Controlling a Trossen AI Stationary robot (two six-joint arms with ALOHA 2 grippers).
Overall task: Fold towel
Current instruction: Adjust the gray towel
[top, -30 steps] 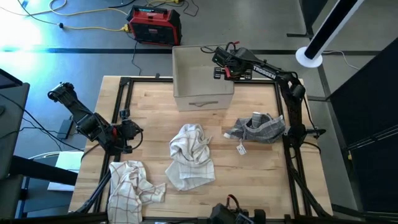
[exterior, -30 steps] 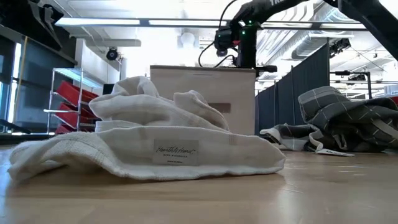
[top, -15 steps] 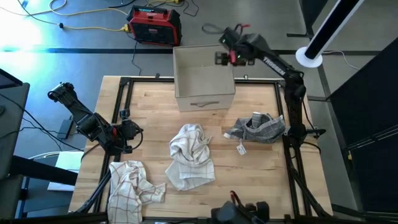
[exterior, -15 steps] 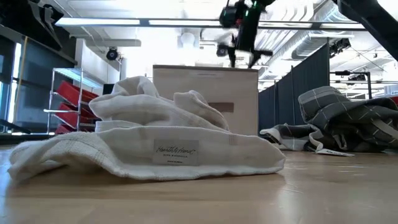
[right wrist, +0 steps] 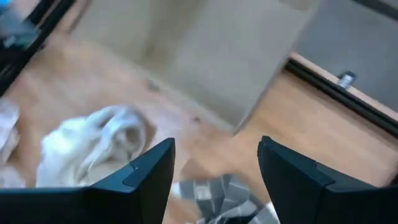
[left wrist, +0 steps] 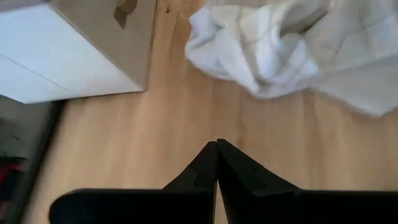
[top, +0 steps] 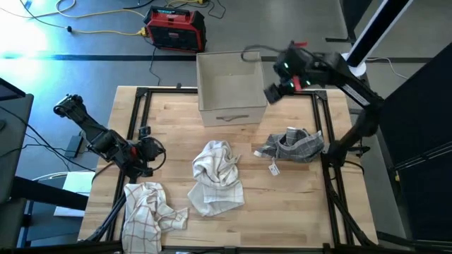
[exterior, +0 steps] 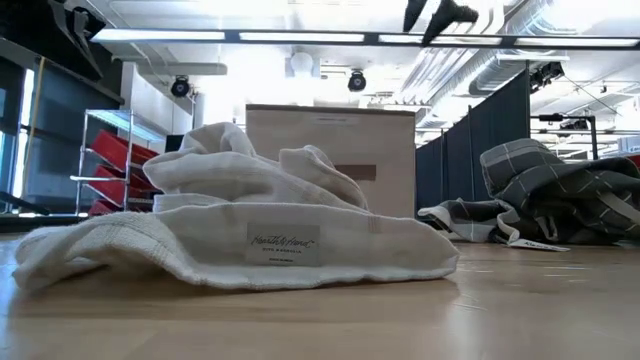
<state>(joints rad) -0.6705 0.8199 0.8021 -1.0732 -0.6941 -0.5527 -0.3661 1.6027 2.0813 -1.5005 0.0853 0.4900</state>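
Now right pincer open, empty; cream towel well apart, mid-table.

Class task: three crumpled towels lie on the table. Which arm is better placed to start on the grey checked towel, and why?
The right. Its pincer is open and hangs just beyond the grey checked towel, while the left pincer is shut, across the table by the red-checked towel.

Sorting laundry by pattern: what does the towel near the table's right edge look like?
Dark grey with a pale windowpane check, clearest in the low view.
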